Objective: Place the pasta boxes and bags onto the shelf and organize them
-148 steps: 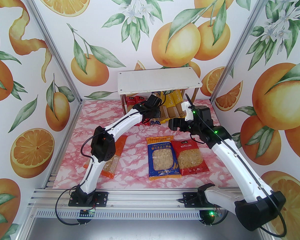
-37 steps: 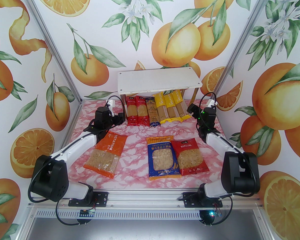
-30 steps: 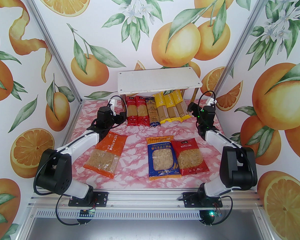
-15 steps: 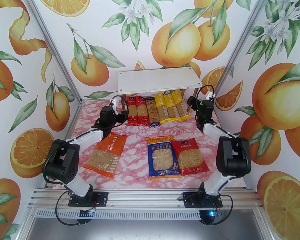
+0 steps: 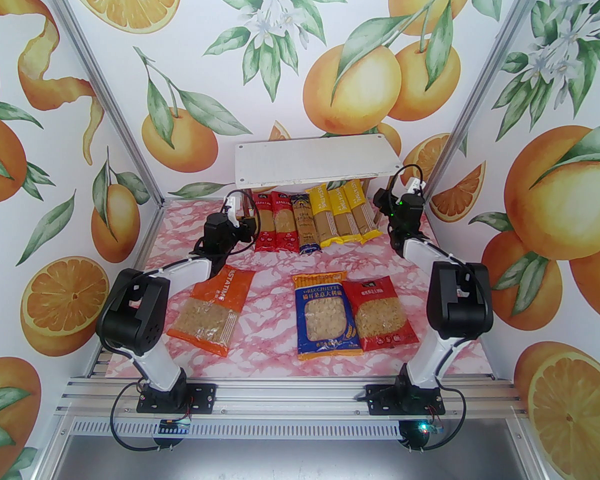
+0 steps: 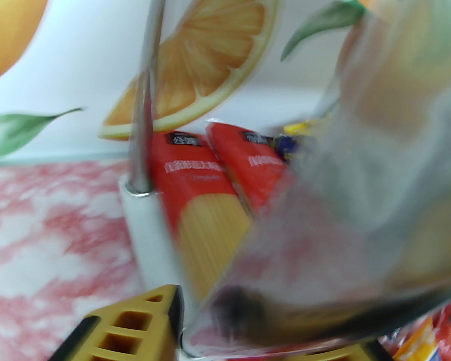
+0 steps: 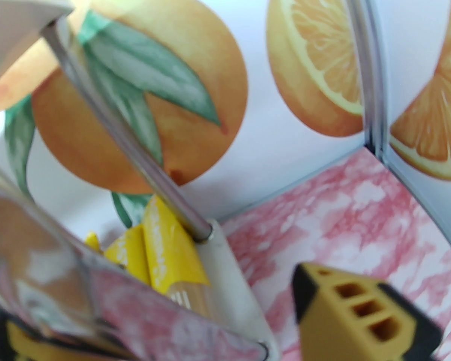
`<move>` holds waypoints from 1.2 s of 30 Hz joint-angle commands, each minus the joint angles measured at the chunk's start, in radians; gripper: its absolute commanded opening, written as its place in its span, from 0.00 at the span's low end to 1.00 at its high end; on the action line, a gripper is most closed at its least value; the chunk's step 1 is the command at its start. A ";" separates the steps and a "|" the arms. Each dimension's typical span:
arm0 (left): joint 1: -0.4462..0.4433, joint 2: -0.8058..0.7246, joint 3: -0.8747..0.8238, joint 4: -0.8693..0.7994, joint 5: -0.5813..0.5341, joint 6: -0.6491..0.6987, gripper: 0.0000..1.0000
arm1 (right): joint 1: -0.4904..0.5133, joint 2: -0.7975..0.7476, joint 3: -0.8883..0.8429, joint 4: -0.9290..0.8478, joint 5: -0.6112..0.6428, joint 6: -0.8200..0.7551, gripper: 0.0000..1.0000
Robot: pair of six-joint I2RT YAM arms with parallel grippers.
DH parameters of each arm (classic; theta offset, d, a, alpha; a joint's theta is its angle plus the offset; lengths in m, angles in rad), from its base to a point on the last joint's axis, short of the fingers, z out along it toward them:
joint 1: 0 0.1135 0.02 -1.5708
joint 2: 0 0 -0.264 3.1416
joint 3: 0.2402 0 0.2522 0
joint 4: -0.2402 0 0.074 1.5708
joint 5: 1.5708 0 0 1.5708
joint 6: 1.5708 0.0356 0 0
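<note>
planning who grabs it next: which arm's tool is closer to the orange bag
Left. The left tool is just past the orange bag's far end, beside the red spaghetti packs; the right tool is far across the table, beside the yellow packs.

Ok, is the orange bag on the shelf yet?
Off it: the orange bag lies flat on the table, in front of the shelf.

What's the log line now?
left gripper: at left front leg of white chrome-legged shelf; right gripper: astride right front leg; six narrow spaghetti packs: lower tier; three wide bags: pink table
</note>
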 commanded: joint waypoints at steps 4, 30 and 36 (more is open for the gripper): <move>0.013 0.029 0.054 0.067 0.018 -0.023 0.21 | -0.004 0.032 0.029 0.052 -0.064 -0.008 0.32; 0.013 -0.132 0.005 -0.027 0.016 0.056 0.00 | -0.006 -0.157 -0.116 0.052 -0.146 -0.015 0.00; 0.013 -0.191 -0.036 -0.036 0.020 0.058 0.00 | -0.005 -0.225 -0.174 0.042 -0.148 -0.008 0.00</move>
